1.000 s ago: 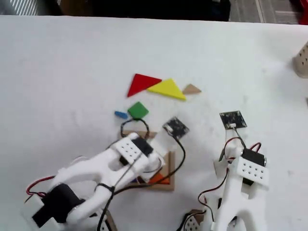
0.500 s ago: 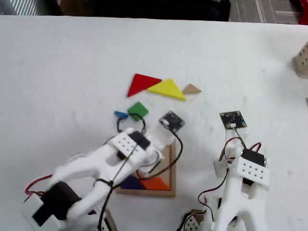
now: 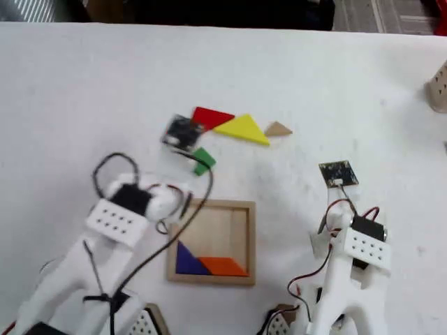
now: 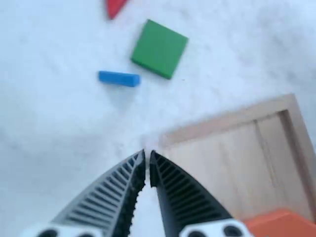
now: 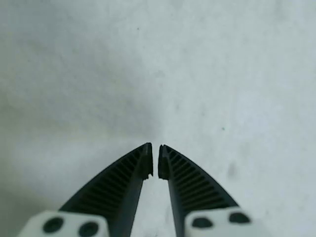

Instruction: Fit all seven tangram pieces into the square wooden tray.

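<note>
While the square wooden tray (image 3: 209, 204) sits toward the near side of the white table (image 3: 84, 84), between the two arms, just two pieces lie in it. A dark blue triangle (image 3: 186, 259) fills the near-left corner. An orange piece (image 3: 226, 266) touches it on the right, and both rest against the near wall. The remaining tray floor is bare pale wood.

Just past the tray's far-left corner the green square (image 3: 204, 162) lies flat on the table, with a black cable (image 3: 208, 183) crossing its near edge. From the left wrist I can see a small blue piece (image 4: 119, 78) lying beside that square, close but apart. Farther off, the red triangle (image 3: 211, 117) and the yellow triangle (image 3: 243, 129) meet edge to edge. A small tan triangle (image 3: 278, 129) lies near the yellow one's right tip.

The left arm (image 3: 115, 223) stands left of the tray. The left jaws are pressed almost together on nothing, with their tips over the table right at the tray's far-left corner. A small circuit board (image 3: 181, 132) on this arm hangs over the red triangle's left end.

The right arm (image 3: 353, 262) stands to the right, well apart from the tray. The right jaws are drawn together to a sliver, gripping nothing, above bare table.

A pale perforated object (image 3: 438, 87) stands at the table's right edge, and a dark strip (image 3: 209, 12) runs beyond the far edge.
</note>
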Available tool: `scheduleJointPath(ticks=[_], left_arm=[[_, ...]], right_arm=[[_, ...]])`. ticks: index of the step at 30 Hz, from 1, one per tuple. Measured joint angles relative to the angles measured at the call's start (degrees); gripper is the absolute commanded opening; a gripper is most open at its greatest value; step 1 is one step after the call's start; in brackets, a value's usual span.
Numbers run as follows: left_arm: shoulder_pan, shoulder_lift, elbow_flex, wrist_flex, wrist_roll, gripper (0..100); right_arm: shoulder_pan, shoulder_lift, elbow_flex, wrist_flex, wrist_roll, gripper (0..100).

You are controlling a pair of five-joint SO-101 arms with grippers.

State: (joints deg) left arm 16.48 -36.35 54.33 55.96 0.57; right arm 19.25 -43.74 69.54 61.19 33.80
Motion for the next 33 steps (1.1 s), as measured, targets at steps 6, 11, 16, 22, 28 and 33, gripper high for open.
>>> scheduleJointPath(ticks=[6,11,16,22,28,33], left_arm=[[-8.26,0.26,0.97,-1.14,0.00,17],[-10.37,11.25,-1.14,-2.46,0.00,18],[-10.37,21.27,-4.84,-2.55,0.00,18],[-9.14,24.62,-5.80,-2.55,0.09,18],[-3.87,29.71,-7.91,-4.04,0.18,14],[-3.25,36.04,-13.89,-2.73,3.78,13]], right_arm=[[-0.09,0.00,0.00,0.00,0.00,3.1],[0.00,0.00,0.00,0.00,0.00,3.1],[0.00,0.00,0.00,0.00,0.00,3.1],[0.00,0.00,0.00,0.00,0.00,3.1],[0.00,0.00,0.00,0.00,0.00,3.1],[0.00,0.00,0.00,0.00,0.00,3.1]])
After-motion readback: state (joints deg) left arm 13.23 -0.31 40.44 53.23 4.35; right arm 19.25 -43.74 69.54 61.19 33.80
